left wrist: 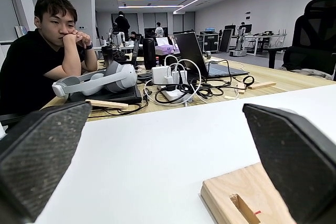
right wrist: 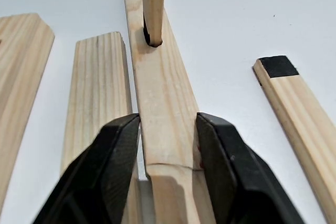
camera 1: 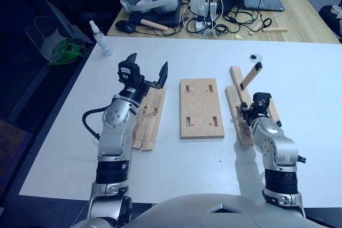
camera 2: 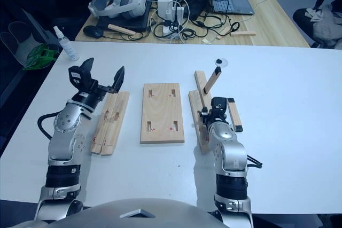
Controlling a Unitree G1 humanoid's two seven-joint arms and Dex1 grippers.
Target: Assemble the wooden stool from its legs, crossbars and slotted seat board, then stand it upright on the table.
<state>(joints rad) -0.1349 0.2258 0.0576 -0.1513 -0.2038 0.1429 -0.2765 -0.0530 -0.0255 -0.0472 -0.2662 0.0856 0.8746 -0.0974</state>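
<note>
Left eye view: a white desk (camera 1: 299, 132) carries the stool parts. A pale rectangular wooden seat board with four slots (camera 1: 201, 108) lies flat in the middle. Left of it, two flat wooden legs (camera 1: 153, 113) lie side by side. The left hand (camera 1: 148, 65) hovers over their far ends, released, its two fingers spread wide with nothing between them. Right of the board, the right hand (camera 1: 246, 111) is clenched on a long wooden leg (camera 1: 235, 76). A slim wooden crossbar with a black tip (camera 1: 250, 76) rises at a tilt from a slot in that leg. A second leg (camera 1: 240, 129) lies touching it on the board's side, and a short black-ended stick (camera 1: 274, 111) lies on the outer side. A clear spray bottle (camera 1: 101, 38) stands near the desk's far left corner.

Right eye view: the same layout, with the seat board (camera 2: 162, 112) between the paired legs (camera 2: 110, 121) and the tilted crossbar (camera 2: 212, 80).

Left wrist view: the dark finger pads (left wrist: 42, 150) stand far apart. A slotted corner of the seat board rests on the desk at the lower right.

Right wrist view: both black fingers (right wrist: 113, 166) press the sides of the long wooden leg (right wrist: 165, 103). The crossbar (right wrist: 153, 3) is seated in the leg's slot farther along, and the black-ended stick (right wrist: 294, 108) lies apart to one side.
</note>
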